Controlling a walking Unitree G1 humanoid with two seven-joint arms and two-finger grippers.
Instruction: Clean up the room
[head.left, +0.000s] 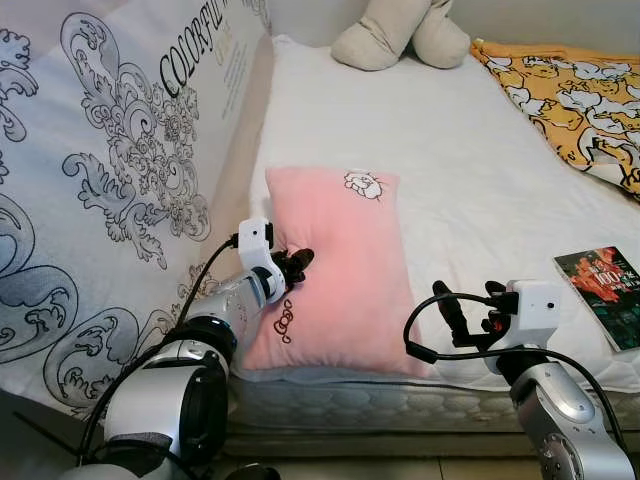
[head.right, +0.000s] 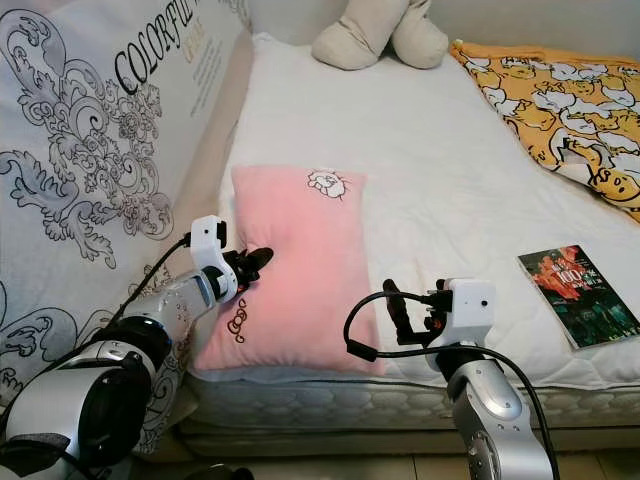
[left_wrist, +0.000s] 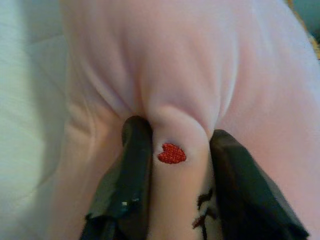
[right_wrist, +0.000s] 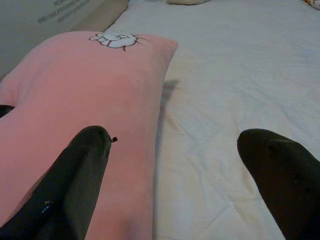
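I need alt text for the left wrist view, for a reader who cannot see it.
The left gripper pinches a fold of the pink pillow between its two black fingers, with a small red heart stitched on the pinched fold. White bedding lies beside the pillow.

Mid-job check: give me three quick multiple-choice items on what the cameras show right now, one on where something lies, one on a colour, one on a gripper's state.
1. Where does the book lie on the bed?
A. near the bed's front edge on the robot's right
B. on top of the pillow
C. against the stuffed toy

2. What colour is the pillow?
A. white
B. orange
C. pink

3. What is the left gripper doing?
A. open above the bed
B. shut on a fold of the pillow
C. holding the book

Answers: 1 A, the book sits on the white sheet beyond the right gripper. 2 C, its cover is plainly pink. 3 B, the left wrist view shows pink fabric pinched between the black fingers.
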